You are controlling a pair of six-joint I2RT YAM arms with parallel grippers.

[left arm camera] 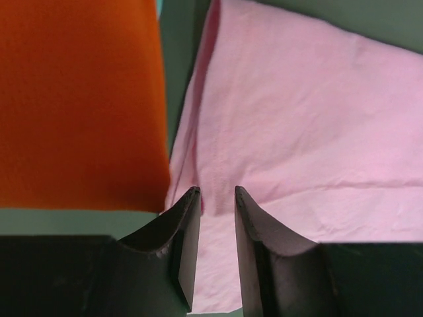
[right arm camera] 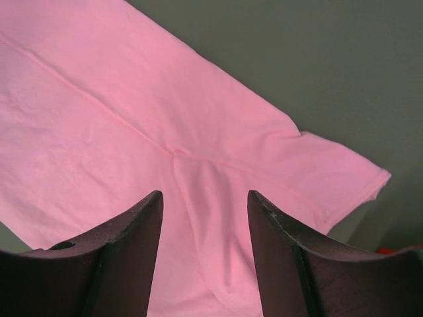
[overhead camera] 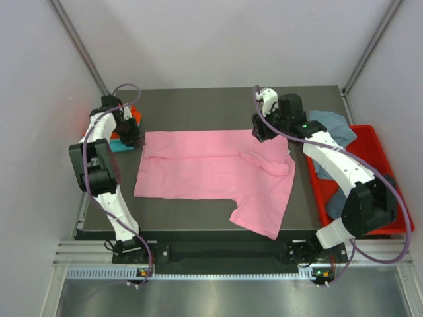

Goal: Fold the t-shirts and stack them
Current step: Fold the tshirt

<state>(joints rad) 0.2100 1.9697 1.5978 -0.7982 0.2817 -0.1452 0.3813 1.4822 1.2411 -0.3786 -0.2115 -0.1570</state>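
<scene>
Top external view: you have the pink t-shirt [overhead camera: 205, 172] lying flat on the counter [overhead camera: 198, 105], one sleeve pointing toward the near edge
Your left jaws: slightly parted over the pink t-shirt's left edge, pinching nothing
Your right jaws: about half open over the pink t-shirt's far right corner, empty
Orange t-shirt [left arm camera: 79, 99]: just left of the pink t-shirt, a teal t-shirt [overhead camera: 121, 145] showing at its edge
Red bin [overhead camera: 373, 142]: right of the pink t-shirt, a grey-blue t-shirt [overhead camera: 330, 125] draped over its far end
</scene>
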